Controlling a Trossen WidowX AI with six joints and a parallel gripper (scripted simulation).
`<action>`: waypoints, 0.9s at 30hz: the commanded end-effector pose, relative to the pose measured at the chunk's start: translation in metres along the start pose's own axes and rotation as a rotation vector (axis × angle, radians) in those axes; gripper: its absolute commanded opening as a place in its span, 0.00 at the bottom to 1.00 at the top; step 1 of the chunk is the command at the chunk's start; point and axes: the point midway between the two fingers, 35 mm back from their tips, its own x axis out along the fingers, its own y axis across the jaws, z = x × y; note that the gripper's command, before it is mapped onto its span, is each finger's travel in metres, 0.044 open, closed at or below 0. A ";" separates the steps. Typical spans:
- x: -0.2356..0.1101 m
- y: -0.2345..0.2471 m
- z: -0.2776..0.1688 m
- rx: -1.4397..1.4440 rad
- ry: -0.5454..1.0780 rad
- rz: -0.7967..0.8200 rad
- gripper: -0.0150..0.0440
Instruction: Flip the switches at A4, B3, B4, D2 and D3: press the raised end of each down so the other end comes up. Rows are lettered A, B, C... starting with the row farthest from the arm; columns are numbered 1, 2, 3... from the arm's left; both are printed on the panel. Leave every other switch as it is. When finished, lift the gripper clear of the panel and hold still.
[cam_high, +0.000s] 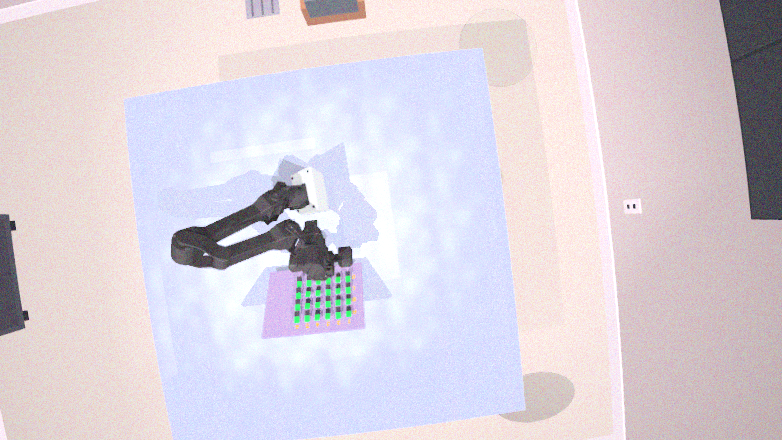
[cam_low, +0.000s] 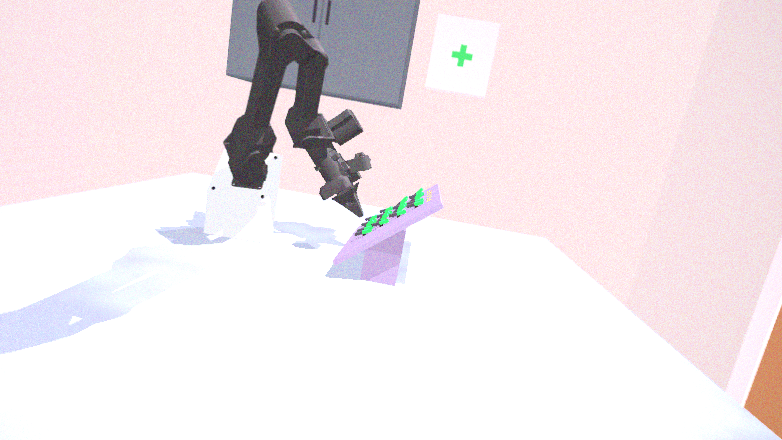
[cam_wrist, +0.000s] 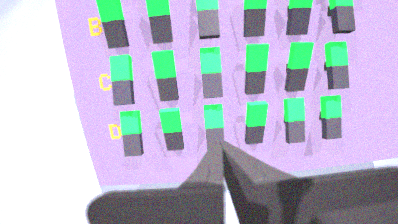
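You see the purple panel (cam_wrist: 365, 125) tilted up on the white counter (cam_low: 492, 328), right of the arm's base. Your jaws are shut tight on nothing, their tip at the grey near end of switch D3 (cam_wrist: 214, 120).

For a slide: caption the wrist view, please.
Shut gripper tips point at the grey end of the third row-D switch on the lilac panel.
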 end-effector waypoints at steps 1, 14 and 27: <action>0.005 0.000 -0.002 -0.008 0.005 0.003 0.25; 0.013 0.000 -0.003 -0.008 0.005 0.003 0.25; 0.013 0.000 -0.003 -0.008 0.005 0.003 0.25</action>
